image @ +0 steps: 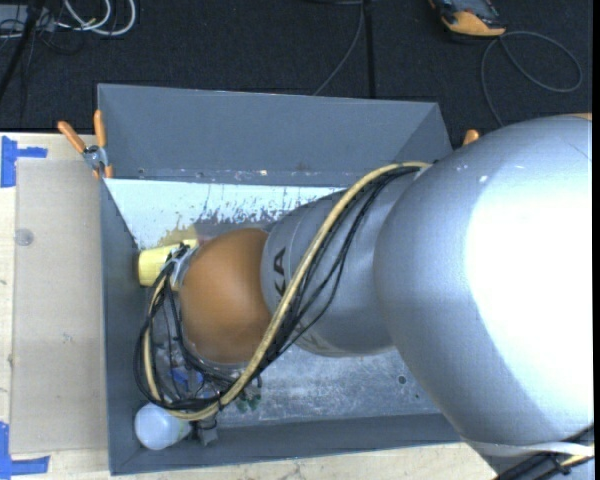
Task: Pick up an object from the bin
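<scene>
The bin [270, 133] was grey metal with sloped walls, and I had reached down into its left half from the right. Two loose things lay in it that I could make out. A yellow piece [154, 264] sat against the left wall towards the back, just beside my orange cover [220, 293], its right end tucked behind my cables [280, 313]. A white ball [158, 428] rested in the near left corner, close below my gripper [183, 380] and touching or nearly touching the cable loop there.

The floor [360, 378] to the right of my wrist lay bare and scuffed.

Much was hidden. My arm [480, 288] covered the right side of the bin and its near right corner, and the orange cover masked the floor under my wrist. The gripper showed only as dark parts among wires below that cover, so whether it was open, closed or gripping anything I could not tell. Nor could I tell the yellow piece's full shape.
</scene>
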Controlling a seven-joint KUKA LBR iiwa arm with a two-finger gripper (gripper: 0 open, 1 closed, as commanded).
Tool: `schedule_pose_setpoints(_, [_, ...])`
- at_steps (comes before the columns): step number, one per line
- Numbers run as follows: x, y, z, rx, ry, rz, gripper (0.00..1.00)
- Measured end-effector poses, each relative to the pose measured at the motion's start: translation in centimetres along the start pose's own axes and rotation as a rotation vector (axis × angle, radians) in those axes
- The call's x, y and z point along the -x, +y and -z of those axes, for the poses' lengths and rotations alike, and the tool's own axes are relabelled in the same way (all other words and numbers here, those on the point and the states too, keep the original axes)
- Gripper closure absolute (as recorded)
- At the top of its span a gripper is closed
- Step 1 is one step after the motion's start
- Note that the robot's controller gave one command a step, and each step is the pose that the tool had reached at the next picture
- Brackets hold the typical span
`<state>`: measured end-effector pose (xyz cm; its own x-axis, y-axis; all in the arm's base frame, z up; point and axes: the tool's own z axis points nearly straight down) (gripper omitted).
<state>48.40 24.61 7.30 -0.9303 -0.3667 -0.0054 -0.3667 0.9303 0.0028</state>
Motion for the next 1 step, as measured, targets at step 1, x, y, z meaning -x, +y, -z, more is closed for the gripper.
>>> schedule_pose_setpoints(1, [-2.35, -3.63, -0.41, -0.004, 0.014, -0.402, 1.00])
